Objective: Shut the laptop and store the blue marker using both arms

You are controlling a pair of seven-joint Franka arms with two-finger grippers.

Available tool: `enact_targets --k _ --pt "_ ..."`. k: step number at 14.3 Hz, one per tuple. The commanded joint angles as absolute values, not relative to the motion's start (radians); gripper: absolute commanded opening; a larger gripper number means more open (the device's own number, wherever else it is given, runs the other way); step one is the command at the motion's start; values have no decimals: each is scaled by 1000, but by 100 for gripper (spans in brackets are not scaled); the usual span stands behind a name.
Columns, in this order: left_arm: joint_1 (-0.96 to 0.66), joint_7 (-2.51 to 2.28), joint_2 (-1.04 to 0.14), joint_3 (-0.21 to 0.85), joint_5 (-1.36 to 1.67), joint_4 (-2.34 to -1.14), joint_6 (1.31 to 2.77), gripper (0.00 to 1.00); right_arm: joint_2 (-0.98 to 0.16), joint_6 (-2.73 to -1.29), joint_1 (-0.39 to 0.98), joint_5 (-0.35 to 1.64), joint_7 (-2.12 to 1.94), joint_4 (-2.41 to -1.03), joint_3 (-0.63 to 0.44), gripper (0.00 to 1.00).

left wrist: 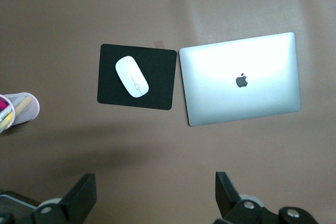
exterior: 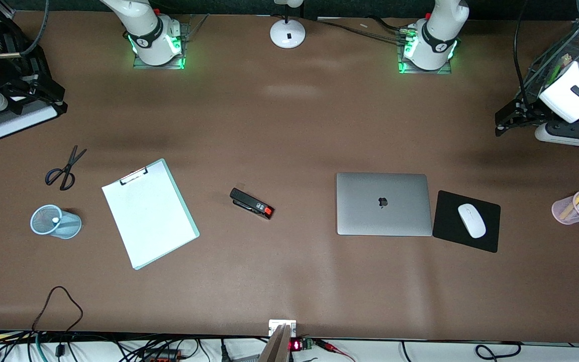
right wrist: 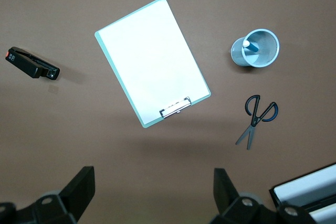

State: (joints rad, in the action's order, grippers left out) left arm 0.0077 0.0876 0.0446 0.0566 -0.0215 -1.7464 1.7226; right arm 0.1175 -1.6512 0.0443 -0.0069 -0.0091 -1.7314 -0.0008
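Note:
The silver-grey laptop (exterior: pixel 383 203) lies closed on the table, apple logo up, toward the left arm's end; it also shows in the left wrist view (left wrist: pixel 240 78). The blue marker (right wrist: pixel 251 47) stands white end up in a pale blue mesh cup (exterior: pixel 56 221) toward the right arm's end; only its white end (exterior: pixel 56 219) shows in the front view. My left gripper (left wrist: pixel 156 192) is open and empty, high over bare table by the left arm's end. My right gripper (right wrist: pixel 155 190) is open and empty, high over bare table by the right arm's end.
A white clipboard (exterior: pixel 149 212) and black stapler (exterior: pixel 251 203) lie between cup and laptop, scissors beside that cup. A white mouse (exterior: pixel 471 220) sits on a black mouse pad (exterior: pixel 488 236) beside the laptop. A pink cup of pens (exterior: pixel 577 207) stands by the left arm's end. A white lamp base (exterior: pixel 287 32) stands between the arm bases.

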Motion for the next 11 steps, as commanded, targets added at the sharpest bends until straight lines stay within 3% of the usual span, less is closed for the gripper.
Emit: enact_targets --k 1,11 --pt "3 103 34 54 -2 -1717 1698 100 109 -1644 41 5 -26 -1712 2 100" --pt "3 103 34 54 -3 -1717 1697 100 104 -1641 41 35 -38 -1713 2 100"
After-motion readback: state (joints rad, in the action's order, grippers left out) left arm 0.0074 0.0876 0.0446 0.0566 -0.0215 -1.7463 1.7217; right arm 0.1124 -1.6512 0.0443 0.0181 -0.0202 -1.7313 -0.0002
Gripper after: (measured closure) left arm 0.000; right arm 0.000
